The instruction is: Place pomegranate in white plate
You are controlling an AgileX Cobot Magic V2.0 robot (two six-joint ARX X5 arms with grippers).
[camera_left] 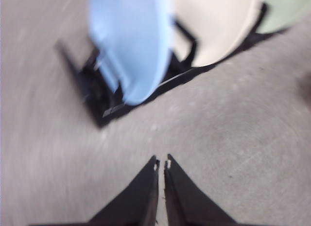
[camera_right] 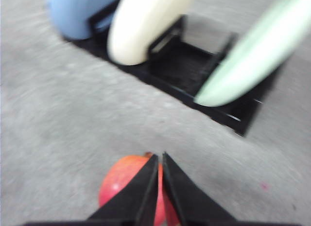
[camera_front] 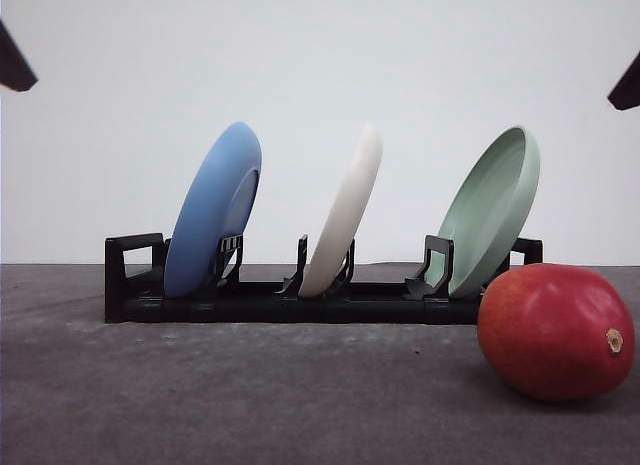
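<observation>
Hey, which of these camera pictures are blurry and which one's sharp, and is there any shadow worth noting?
Front view: sharp, evenly lit, a soft shadow under the pomegranate. Left wrist view: motion blur smears the blue plate and black rack; the left gripper looks crisper. Right wrist view: blurred too, white plate smeared, right gripper fairly crisp.

Three plates stand tilted in rack (camera_front: 300, 303), white plate (camera_front: 345, 210) in the middle; pomegranate (camera_front: 556, 331) on table (camera_front: 250, 395), front-right of rack.
</observation>
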